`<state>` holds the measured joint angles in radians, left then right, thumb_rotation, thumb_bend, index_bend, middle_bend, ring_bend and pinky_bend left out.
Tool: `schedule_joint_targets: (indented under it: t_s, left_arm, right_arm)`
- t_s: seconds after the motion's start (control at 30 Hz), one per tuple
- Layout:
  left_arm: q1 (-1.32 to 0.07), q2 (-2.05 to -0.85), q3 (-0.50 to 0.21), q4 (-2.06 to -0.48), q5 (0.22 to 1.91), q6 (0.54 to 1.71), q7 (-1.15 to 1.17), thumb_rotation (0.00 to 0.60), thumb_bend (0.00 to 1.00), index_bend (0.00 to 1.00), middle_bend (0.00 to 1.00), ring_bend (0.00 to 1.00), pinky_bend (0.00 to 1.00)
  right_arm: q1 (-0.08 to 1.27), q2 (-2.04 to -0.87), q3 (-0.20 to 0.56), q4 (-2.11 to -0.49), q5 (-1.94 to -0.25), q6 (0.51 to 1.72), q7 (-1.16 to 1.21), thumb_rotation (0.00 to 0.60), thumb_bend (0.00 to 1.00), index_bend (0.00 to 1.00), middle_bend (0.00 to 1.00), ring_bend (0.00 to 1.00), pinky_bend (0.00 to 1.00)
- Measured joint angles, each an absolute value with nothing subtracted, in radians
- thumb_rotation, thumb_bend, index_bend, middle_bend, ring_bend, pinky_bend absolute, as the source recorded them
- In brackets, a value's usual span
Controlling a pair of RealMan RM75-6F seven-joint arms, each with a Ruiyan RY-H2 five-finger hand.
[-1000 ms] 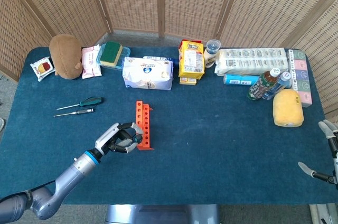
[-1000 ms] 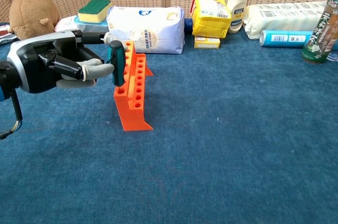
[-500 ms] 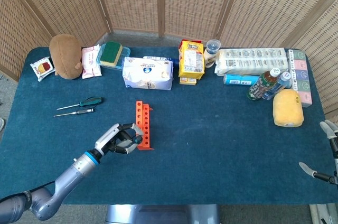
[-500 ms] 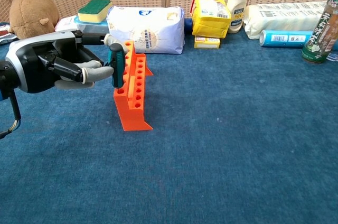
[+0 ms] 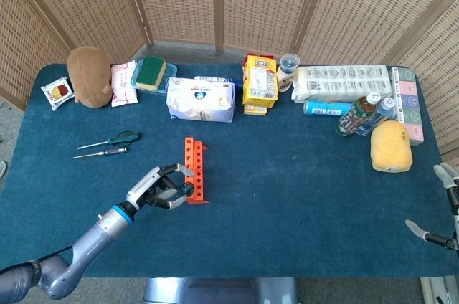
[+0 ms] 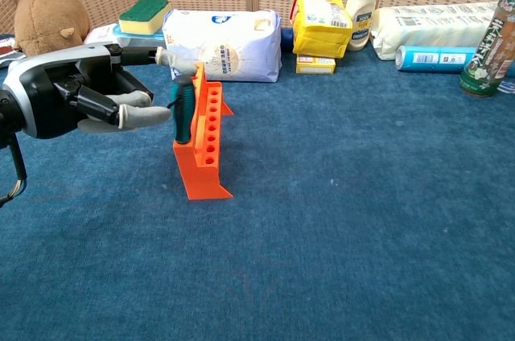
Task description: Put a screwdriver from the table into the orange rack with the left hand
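The orange rack (image 5: pixel 195 170) (image 6: pixel 207 141) stands on the blue table, left of centre. A green-handled screwdriver (image 6: pixel 184 111) stands upright in the rack's nearest hole. My left hand (image 5: pixel 159 189) (image 6: pixel 72 100) is just left of the rack with its fingers spread around the handle: one finger (image 6: pixel 179 64) reaches over the top and another (image 6: pixel 145 116) lies beside it. I cannot tell whether they touch it. Two more screwdrivers (image 5: pixel 109 145) lie on the table to the far left. My right hand (image 5: pixel 439 207) hangs off the table's right edge, fingers apart and empty.
Along the back stand a brown plush toy (image 5: pixel 89 76), a sponge on a box (image 5: pixel 151 73), a white bag (image 5: pixel 201 99), a yellow packet (image 5: pixel 259 83), a jar (image 5: pixel 288 69), a long white pack (image 5: pixel 343 83), bottles (image 5: pixel 362 114) and a yellow sponge (image 5: pixel 391 146).
The screwdriver has sunk lower into the rack's near hole. My left hand's fingers have spread off the handle and the hand has stayed in place. The right hand is unmoved.
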<state>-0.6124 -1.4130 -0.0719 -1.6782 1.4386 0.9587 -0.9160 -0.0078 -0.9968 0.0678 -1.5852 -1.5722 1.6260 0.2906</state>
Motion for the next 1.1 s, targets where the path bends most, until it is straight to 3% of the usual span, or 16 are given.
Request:
schedule_joint_targets:
  t_s: [0.4, 0.57, 0.63, 0.7, 0.83, 0.9, 0.97, 1.03, 1.1]
  left_arm:
    - [-0.589, -1.372, -0.076, -1.719, 1.481, 1.017, -0.925, 0.600, 0.27, 0.30, 1.00, 1.00, 1.00]
    - [-0.558, -1.306, -0.068, -1.753, 1.515, 1.087, -0.865, 0.600, 0.20, 0.21, 0.98, 0.98, 0.98]
    - [-0.542, -1.285, -0.065, -1.765, 1.522, 1.115, -0.826, 0.600, 0.17, 0.14, 0.88, 0.90, 0.90]
    - [-0.519, -1.256, -0.060, -1.775, 1.529, 1.153, -0.775, 0.600, 0.15, 0.07, 0.67, 0.77, 0.77]
    - [-0.470, -1.205, -0.045, -1.775, 1.545, 1.225, -0.665, 0.600, 0.12, 0.02, 0.43, 0.63, 0.62]
    - [-0.440, -1.186, -0.034, -1.760, 1.553, 1.266, -0.603, 0.600, 0.10, 0.00, 0.28, 0.51, 0.52]
    - [-0.409, -1.166, -0.019, -1.739, 1.560, 1.299, -0.542, 0.600, 0.08, 0.00, 0.10, 0.25, 0.40]
    - [-0.383, -1.147, -0.003, -1.721, 1.564, 1.321, -0.493, 0.600, 0.07, 0.00, 0.02, 0.10, 0.33]
    - [-0.342, -1.128, 0.015, -1.701, 1.563, 1.354, -0.435, 0.600, 0.06, 0.00, 0.00, 0.04, 0.26]
  right_arm:
    - [-0.007, -0.998, 0.068, -1.584, -1.572, 1.624, 0.285, 0.519, 0.01, 0.03, 0.06, 0.05, 0.00]
    - [-0.007, -1.001, 0.067, -1.588, -1.574, 1.624, 0.274, 0.518, 0.01, 0.03, 0.06, 0.05, 0.00]
    - [-0.006, -1.001, 0.067, -1.589, -1.575, 1.624, 0.271, 0.518, 0.01, 0.03, 0.06, 0.05, 0.00]
    - [-0.006, -1.003, 0.067, -1.590, -1.575, 1.624, 0.265, 0.520, 0.01, 0.03, 0.06, 0.05, 0.00]
    - [-0.005, -1.006, 0.066, -1.593, -1.575, 1.622, 0.251, 0.522, 0.01, 0.03, 0.06, 0.05, 0.00]
    - [-0.005, -1.008, 0.066, -1.596, -1.577, 1.622, 0.241, 0.522, 0.01, 0.03, 0.06, 0.05, 0.00]
    - [-0.005, -1.011, 0.065, -1.599, -1.578, 1.622, 0.229, 0.523, 0.01, 0.03, 0.06, 0.05, 0.00]
    - [-0.004, -1.014, 0.065, -1.601, -1.580, 1.622, 0.218, 0.520, 0.01, 0.03, 0.06, 0.05, 0.00]
    - [-0.004, -1.018, 0.064, -1.605, -1.582, 1.623, 0.200, 0.519, 0.01, 0.03, 0.06, 0.05, 0.00]
